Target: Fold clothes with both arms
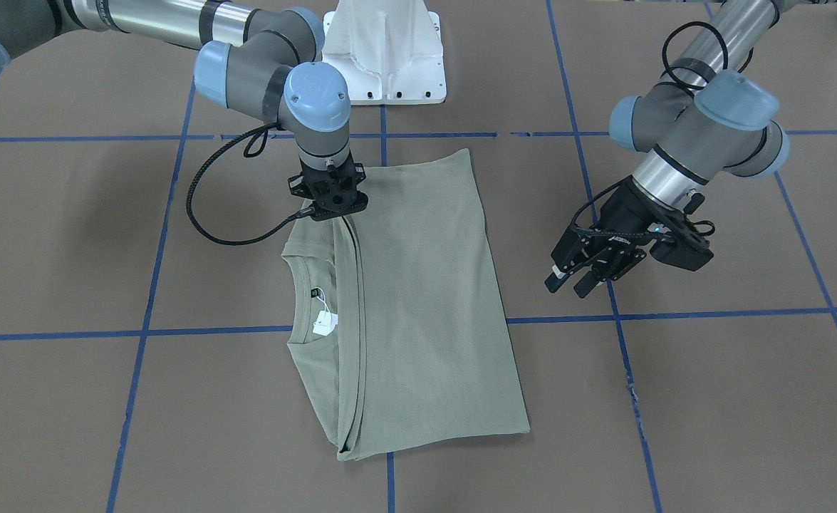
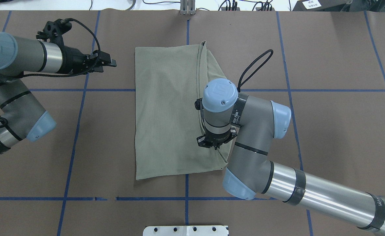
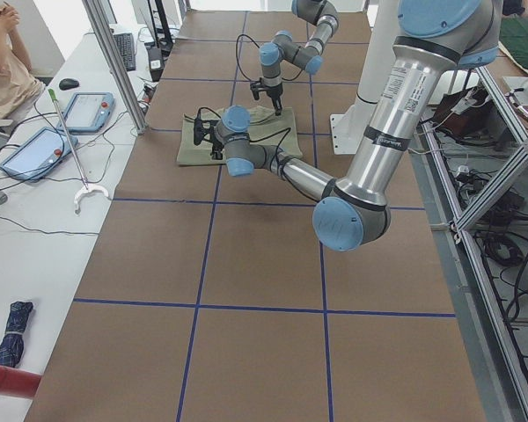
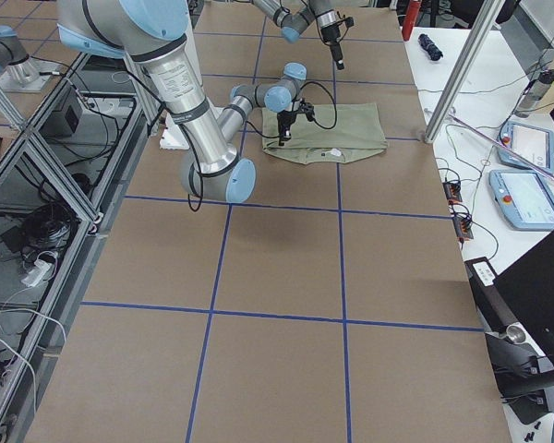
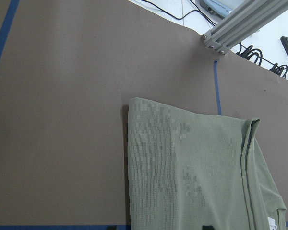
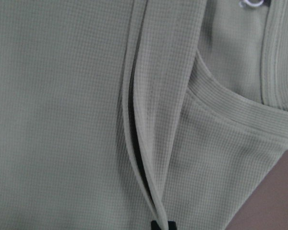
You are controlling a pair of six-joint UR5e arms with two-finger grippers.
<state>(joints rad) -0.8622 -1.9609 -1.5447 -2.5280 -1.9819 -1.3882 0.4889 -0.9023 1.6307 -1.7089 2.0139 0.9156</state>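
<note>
In the overhead view, the left gripper (image 2: 111,62) hangs at the left above the brown table (image 2: 326,131). Its fingers stand apart and hold nothing. To its right, near but not touching, the green shirt (image 2: 166,124) lies flat on the middle of the table, folded crosswise into a broad rectangle. On the shirt's right side the right gripper (image 2: 215,146) points straight down and is closed on the folded edge. It is near the collar, where a white tag (image 1: 325,322) lies.
</note>
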